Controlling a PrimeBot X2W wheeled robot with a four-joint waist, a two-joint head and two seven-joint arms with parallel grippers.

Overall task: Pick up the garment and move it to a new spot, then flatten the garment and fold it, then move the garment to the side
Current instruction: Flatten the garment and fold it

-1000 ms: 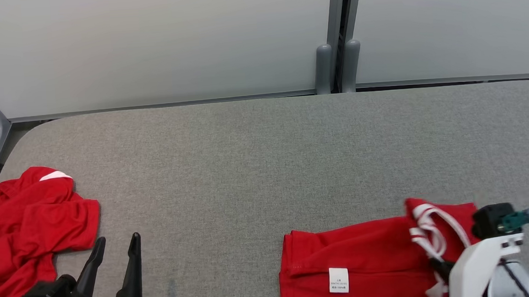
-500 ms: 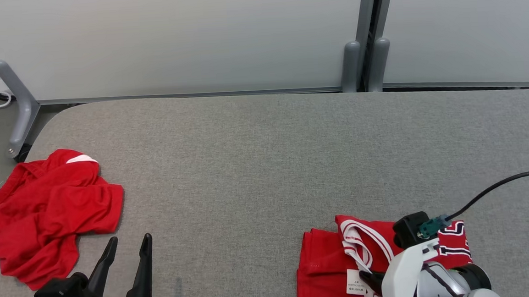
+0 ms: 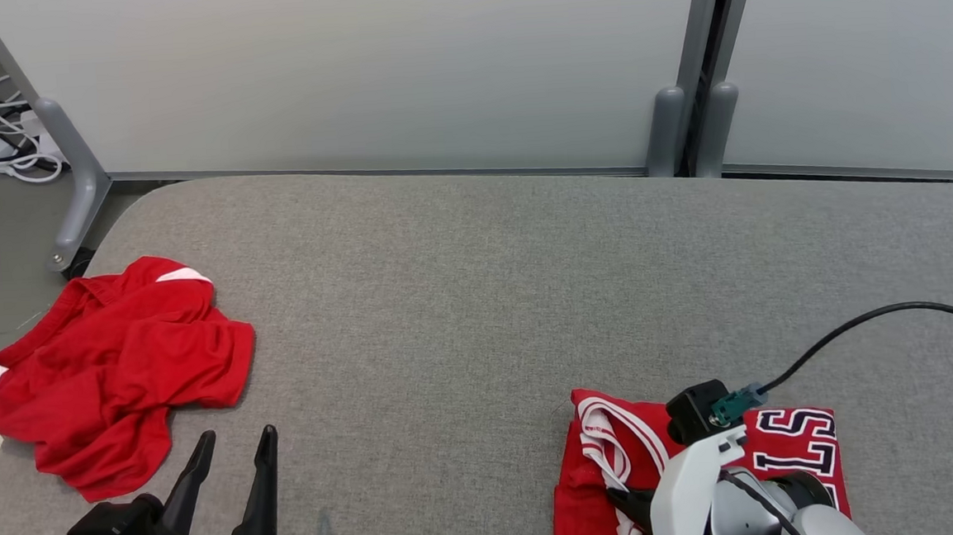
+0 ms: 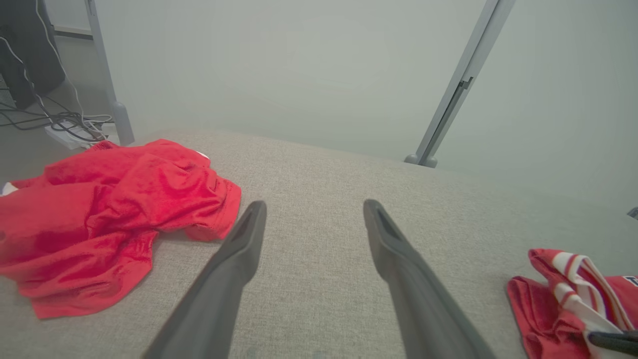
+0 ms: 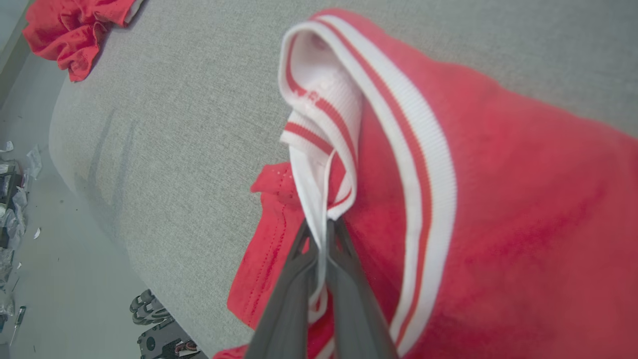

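The red sports top with white striped trim and dark letters [image 3: 789, 439] lies bunched in a small bundle on the near right part of the big grey cloth-covered table [image 3: 445, 302], close to the edge nearest the robot. The right gripper [image 5: 321, 225] has its two dark fingers pressed tight together on a strip of the white ribbed trim [image 5: 319, 149], and the trim is pulled up into a little loop above the red cloth. The rest of the top rests on the table. It looks small and doubled over, so I think this is the folding step, most likely bringing the trimmed part leftward over the rest of the top, but I cannot be sure it is not the first pick-up. The next move needs a firm pinch and a low, slow slide, so the bundle does not fall open or slip off the near edge. Then the fingers have to let go over the top itself, at the fold's left edge. The left gripper [image 3: 237, 433] waits low at the near left with its fingers wide apart, holding nothing. Beyond it, at the far left edge, sits a crumpled plain red shirt [image 3: 118, 364] — well apart from the top.
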